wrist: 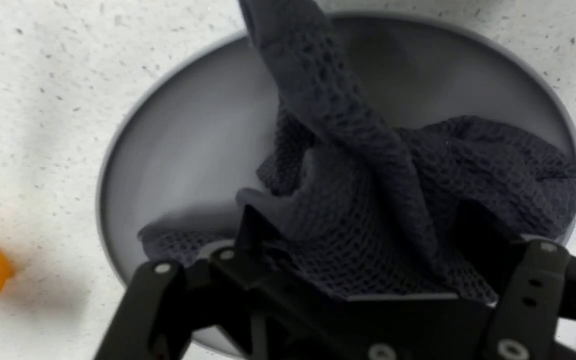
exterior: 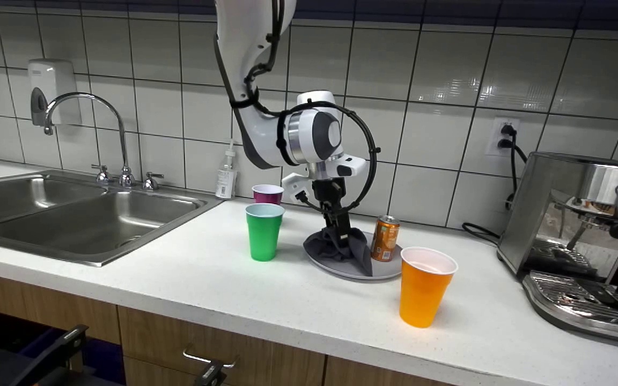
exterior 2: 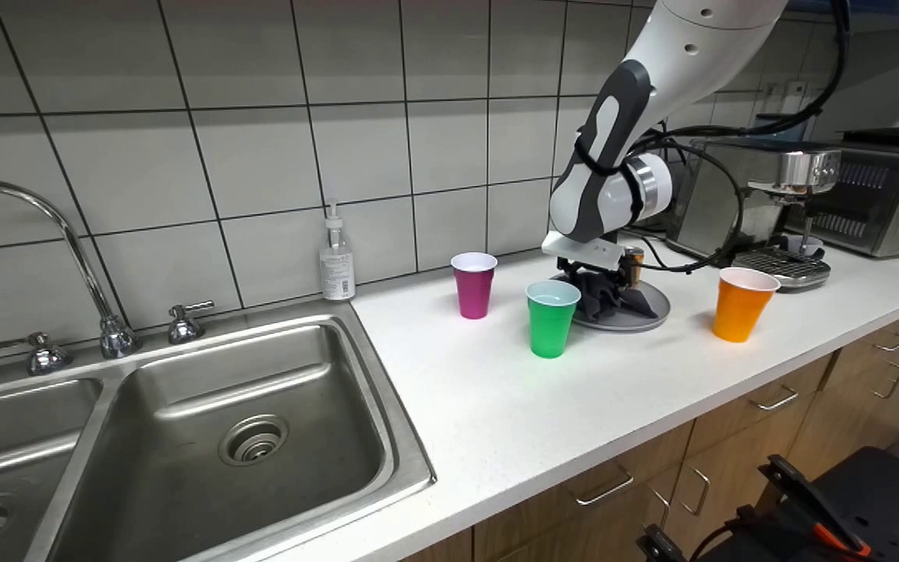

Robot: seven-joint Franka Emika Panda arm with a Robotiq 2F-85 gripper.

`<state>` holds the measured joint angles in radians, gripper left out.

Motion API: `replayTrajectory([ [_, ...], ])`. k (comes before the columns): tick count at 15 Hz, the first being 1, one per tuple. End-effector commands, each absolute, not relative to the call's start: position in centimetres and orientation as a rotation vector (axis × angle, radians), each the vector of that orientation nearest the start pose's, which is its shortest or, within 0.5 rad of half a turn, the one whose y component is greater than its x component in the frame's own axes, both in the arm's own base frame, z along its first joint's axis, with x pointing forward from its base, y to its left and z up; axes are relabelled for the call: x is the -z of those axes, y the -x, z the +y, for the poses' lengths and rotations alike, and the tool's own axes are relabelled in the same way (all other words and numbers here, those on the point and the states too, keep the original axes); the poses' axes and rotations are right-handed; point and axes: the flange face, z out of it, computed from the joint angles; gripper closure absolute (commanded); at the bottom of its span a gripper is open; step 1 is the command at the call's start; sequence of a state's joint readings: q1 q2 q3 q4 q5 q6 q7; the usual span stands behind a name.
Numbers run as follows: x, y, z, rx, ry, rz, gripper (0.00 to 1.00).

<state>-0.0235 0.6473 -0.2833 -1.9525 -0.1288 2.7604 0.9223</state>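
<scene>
A dark grey cloth (wrist: 348,200) with a waffle texture lies crumpled on a grey plate (wrist: 183,150). In the wrist view my gripper (wrist: 360,215) has its fingers wide apart, with folds of the cloth between them. In an exterior view the gripper (exterior: 342,236) points down into the cloth (exterior: 361,254) on the plate (exterior: 384,272). The cloth (exterior 2: 605,298) and plate (exterior 2: 637,320) also show in an exterior view, where the arm partly hides the fingers. An orange can (exterior: 385,238) stands upright at the plate's side, close to the gripper; it is out of sight in the wrist view.
An orange cup (exterior: 426,289) stands in front of the plate. A green cup (exterior: 264,233) and a purple cup (exterior 2: 474,289) stand on the sink side. A steel sink (exterior 2: 410,460), a soap bottle (exterior 2: 337,265), a tiled wall and a coffee machine (exterior: 588,236) surround the area.
</scene>
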Motion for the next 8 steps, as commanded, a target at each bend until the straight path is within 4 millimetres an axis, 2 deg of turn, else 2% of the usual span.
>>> replayTrajectory([
  [1, -16.94, -61.37, -18.43, 0.362, 2.863, 1.62, 0.26],
  [8, -17.13, -61.26, -18.55, 0.368, 2.863, 1.618, 0.82],
])
